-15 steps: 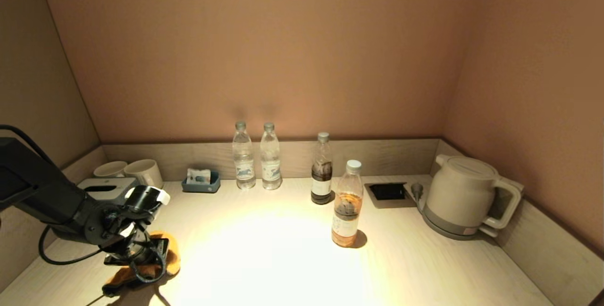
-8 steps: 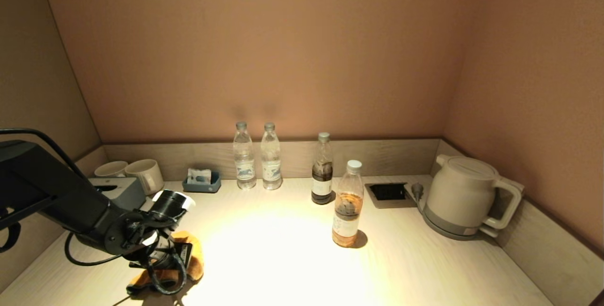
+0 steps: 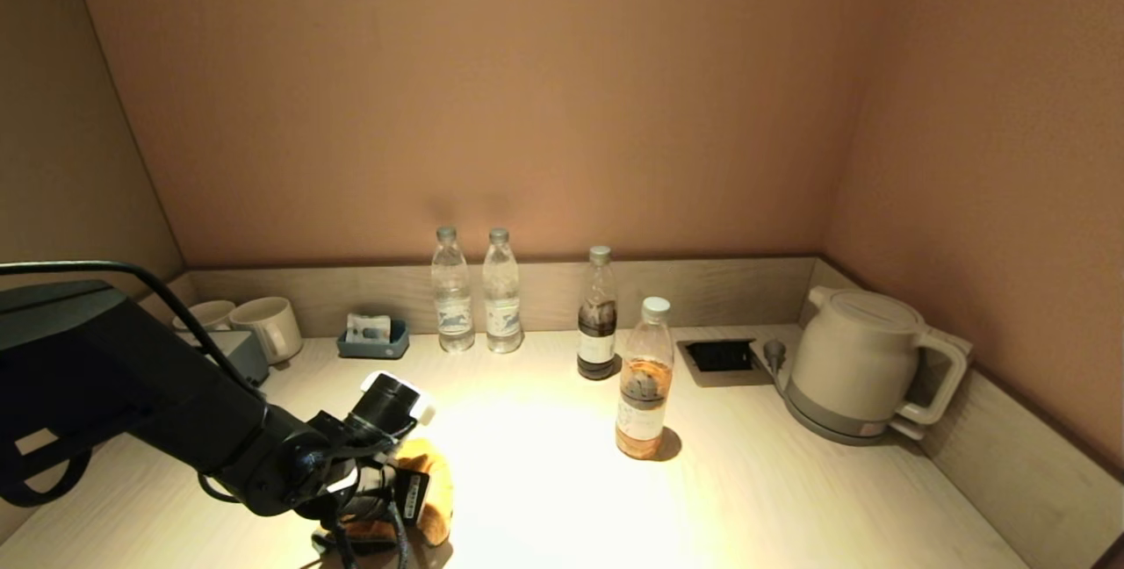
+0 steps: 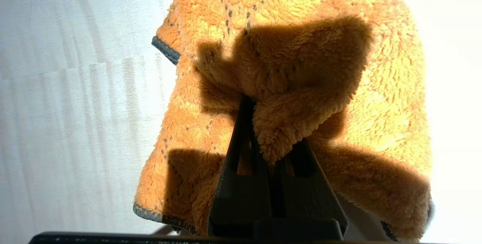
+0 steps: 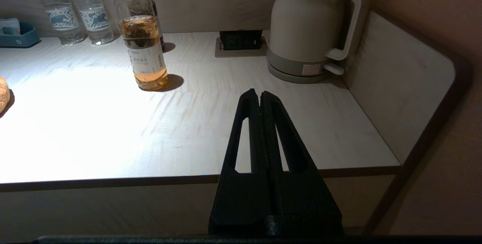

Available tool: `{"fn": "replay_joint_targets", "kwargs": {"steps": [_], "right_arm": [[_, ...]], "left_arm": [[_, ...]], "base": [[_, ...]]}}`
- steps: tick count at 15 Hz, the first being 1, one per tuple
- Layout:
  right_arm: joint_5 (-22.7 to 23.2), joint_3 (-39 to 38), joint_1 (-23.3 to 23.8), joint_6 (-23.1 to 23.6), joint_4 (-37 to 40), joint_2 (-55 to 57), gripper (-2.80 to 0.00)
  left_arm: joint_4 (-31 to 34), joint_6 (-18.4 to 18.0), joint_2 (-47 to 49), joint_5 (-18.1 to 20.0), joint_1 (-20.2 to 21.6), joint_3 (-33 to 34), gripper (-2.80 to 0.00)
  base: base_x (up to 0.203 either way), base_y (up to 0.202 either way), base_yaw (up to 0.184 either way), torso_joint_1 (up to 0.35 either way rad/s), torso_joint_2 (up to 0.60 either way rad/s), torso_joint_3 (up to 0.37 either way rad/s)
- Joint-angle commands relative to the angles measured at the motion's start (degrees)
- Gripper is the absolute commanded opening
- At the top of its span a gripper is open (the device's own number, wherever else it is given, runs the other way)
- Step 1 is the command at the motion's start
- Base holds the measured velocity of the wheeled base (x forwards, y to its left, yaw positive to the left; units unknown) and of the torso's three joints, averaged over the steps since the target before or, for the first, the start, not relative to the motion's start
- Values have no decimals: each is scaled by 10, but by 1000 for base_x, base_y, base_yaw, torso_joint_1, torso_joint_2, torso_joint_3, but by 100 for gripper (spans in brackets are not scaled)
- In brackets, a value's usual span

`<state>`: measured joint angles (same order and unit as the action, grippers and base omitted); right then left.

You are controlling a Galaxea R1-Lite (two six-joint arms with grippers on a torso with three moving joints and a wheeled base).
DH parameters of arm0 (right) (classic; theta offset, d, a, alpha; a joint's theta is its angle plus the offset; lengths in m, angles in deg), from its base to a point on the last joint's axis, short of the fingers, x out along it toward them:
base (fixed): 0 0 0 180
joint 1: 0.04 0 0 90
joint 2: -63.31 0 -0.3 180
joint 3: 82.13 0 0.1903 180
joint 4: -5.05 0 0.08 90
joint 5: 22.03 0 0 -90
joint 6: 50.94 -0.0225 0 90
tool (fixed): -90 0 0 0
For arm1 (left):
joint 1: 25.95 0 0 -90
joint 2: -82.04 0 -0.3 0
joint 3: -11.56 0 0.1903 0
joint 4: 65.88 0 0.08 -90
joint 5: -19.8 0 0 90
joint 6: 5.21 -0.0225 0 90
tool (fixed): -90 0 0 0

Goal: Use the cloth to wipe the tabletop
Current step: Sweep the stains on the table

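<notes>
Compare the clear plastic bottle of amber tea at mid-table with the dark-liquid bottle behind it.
The clear plastic bottle of amber tea stands forward on the open tabletop; the dark-liquid bottle stands further back, nearer the rear ledge. The tea bottle holds light orange liquid in its lower half; the other's contents look dark brown. The tea bottle has a white cap, the dark one a greyer cap. Both stand upright, capped, with pale labels.
</notes>
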<state>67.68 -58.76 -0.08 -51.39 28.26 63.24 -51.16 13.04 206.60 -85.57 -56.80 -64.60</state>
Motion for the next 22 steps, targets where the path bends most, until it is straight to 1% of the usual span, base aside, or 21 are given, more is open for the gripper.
{"fn": "replay_joint_targets", "kwargs": {"steps": [1, 3, 6, 8, 9, 10, 13, 15, 17, 18, 19, 20, 21, 22], "right_arm": [[0, 0, 0, 0, 0, 1, -280], [0, 0, 0, 0, 0, 1, -280], [0, 0, 0, 0, 0, 1, -280], [0, 0, 0, 0, 0, 1, -280], [0, 0, 0, 0, 0, 1, -280], [0, 0, 0, 0, 0, 1, -280], [0, 0, 0, 0, 0, 1, -280], [0, 0, 0, 0, 0, 1, -280], [0, 0, 0, 0, 0, 1, -280], [0, 0, 0, 0, 0, 1, -280], [0, 0, 0, 0, 0, 1, -280], [0, 0, 0, 0, 0, 1, -280], [0, 0, 0, 0, 0, 1, -280], [0, 0, 0, 0, 0, 1, -280]], "left_arm": [[-4, 1, -2, -4, -26, 1, -280], [-7, 0, -3, -4, -79, 0, -280], [-9, 1, -2, -5, -124, -3, -280], [-10, 1, 0, -7, -133, -3, -280], [-10, 1, 3, -11, -146, -2, -280], [-10, 1, 4, -12, -145, -1, -280], [-10, 0, 10, -37, -115, 29, -280], [-11, -3, 10, -48, -72, 38, -280], [-11, -4, 6, -53, -15, 50, -280], [-11, -5, 4, -55, 5, 56, -280], [-11, -5, 2, -56, 9, 59, -280], [-11, -5, -3, -59, 32, 64, -280], [-11, -7, -9, -62, 70, 72, -280], [-11, -9, -14, -67, 97, 79, -280]], "base": [[0, 0, 0, 0, 0, 0], [0, 0, 0, 0, 0, 0], [0, 0, 0, 0, 0, 0], [0, 0, 0, 0, 0, 0], [0, 0, 0, 0, 0, 0], [0, 0, 0, 0, 0, 0], [0, 0, 0, 0, 0, 0], [0, 0, 0, 0, 0, 0], [0, 0, 0, 0, 0, 0], [0, 0, 0, 0, 0, 0], [0, 0, 0, 0, 0, 0], [0, 0, 0, 0, 0, 0], [0, 0, 0, 0, 0, 0], [0, 0, 0, 0, 0, 0]]}}
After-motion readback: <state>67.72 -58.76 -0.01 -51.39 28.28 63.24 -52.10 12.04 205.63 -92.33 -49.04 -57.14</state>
